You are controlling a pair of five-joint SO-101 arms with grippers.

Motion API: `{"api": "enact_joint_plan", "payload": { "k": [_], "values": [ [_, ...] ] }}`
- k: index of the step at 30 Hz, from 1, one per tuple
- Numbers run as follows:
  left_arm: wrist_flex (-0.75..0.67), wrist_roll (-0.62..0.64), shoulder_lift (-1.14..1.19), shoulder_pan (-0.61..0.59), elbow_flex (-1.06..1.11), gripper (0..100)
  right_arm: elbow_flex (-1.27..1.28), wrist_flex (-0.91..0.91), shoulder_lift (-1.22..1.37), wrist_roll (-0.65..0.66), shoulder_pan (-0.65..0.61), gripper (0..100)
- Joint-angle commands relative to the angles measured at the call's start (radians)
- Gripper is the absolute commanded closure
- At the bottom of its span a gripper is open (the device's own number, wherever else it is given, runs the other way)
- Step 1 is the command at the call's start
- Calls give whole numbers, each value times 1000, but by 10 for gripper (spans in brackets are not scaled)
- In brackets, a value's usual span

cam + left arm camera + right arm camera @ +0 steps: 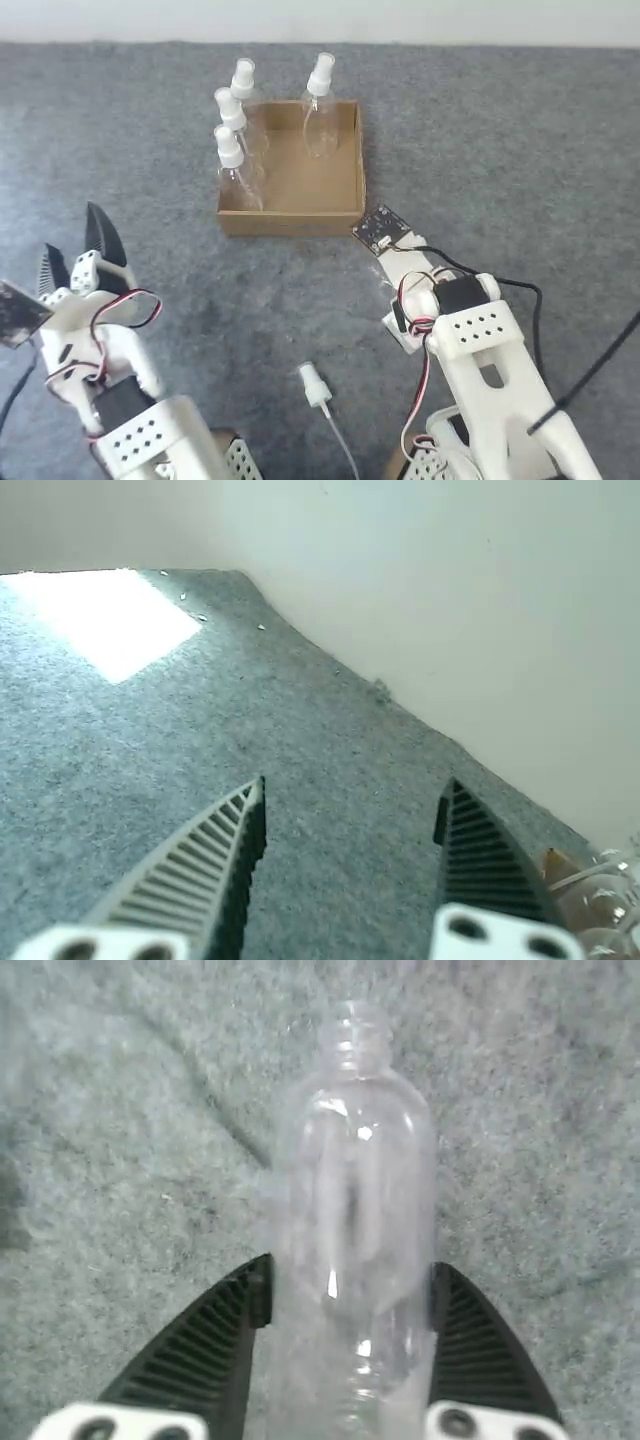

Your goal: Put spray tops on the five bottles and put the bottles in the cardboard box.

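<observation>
Uncapped bottle right up close, neck pointing away from the right gripper, whose jaws are opening on both sides of its clear body, grey carpet behind it. Loose spray top lies low centre in the high view, thin tube trailing toward the bottom edge. Cardboard box sits upper centre, four capped bottles standing inside: three along its left side, one at the back right. Left gripper, lower left in the high view, jaws wide apart, holding nothing

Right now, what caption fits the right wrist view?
Right gripper opens around a clear bottle with no spray top, grey carpet behind.
</observation>
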Motion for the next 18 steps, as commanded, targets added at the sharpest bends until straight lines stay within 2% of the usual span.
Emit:
{"api": "enact_joint_plan", "payload": {
  "k": [1,4,13,18],
  "values": [
    [2,-20,-12,-3,-4,743,-18,36,-36,12,12,784],
    [2,-55,-12,-3,-2,743,-20,47,-36,14,10,783],
    [2,-57,-12,-3,-2,743,-55,51,-35,15,10,782],
    [2,-58,-12,-3,-2,743,-198,170,16,14,8,782]
  ]
}}
